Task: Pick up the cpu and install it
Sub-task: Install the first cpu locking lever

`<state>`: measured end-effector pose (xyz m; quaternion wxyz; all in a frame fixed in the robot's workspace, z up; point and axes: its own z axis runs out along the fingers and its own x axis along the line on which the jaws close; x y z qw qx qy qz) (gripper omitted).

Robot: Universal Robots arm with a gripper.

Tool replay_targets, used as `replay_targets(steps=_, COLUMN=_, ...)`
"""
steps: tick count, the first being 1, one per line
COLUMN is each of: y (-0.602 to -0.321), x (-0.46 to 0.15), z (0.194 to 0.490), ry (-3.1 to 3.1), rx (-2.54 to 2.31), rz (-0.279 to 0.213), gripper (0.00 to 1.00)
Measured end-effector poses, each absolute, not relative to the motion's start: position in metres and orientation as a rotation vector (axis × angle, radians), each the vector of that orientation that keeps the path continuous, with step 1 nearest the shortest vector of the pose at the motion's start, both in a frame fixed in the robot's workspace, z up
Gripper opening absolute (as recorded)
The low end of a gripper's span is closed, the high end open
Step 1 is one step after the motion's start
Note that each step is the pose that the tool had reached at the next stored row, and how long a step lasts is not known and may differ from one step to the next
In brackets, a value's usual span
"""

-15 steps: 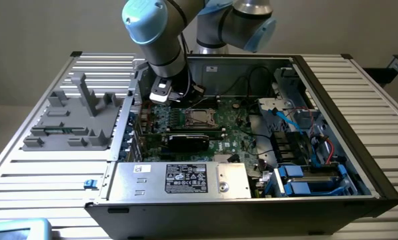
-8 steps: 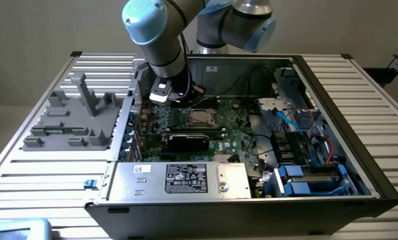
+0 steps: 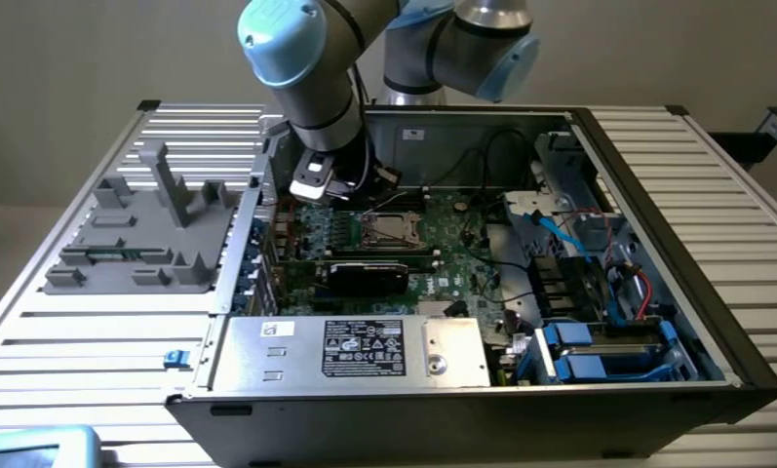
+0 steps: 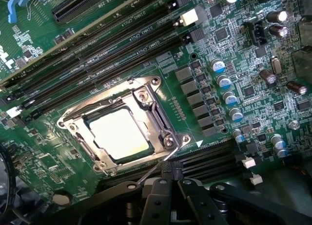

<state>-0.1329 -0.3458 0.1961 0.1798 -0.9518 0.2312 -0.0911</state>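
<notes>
I log one cpu (image 4: pixel 119 135), lying in the socket frame (image 4: pixel 158 119) just ahead of my tool (image 4: pixel 174 185); tool closed, clear of it.

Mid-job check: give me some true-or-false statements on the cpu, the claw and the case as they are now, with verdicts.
1. The cpu lies inside the socket's metal frame. True.
2. The claw holds the cpu. False: the cpu lies in the socket, apart from the claw.
3. The claw is shut. True.
4. The computer case has its side panel on. False: it is open, with the motherboard exposed.
5. The grey fixture stands on the table at the exterior view's left of the case. True.
</notes>
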Motion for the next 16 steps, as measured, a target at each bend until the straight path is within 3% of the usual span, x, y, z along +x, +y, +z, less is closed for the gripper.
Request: replay_targets(steps=16, y=-0.3460, x=-0.1329, z=0.1961, ry=0.703, rx=-2.669, rz=-0.233, gripper=0.11)
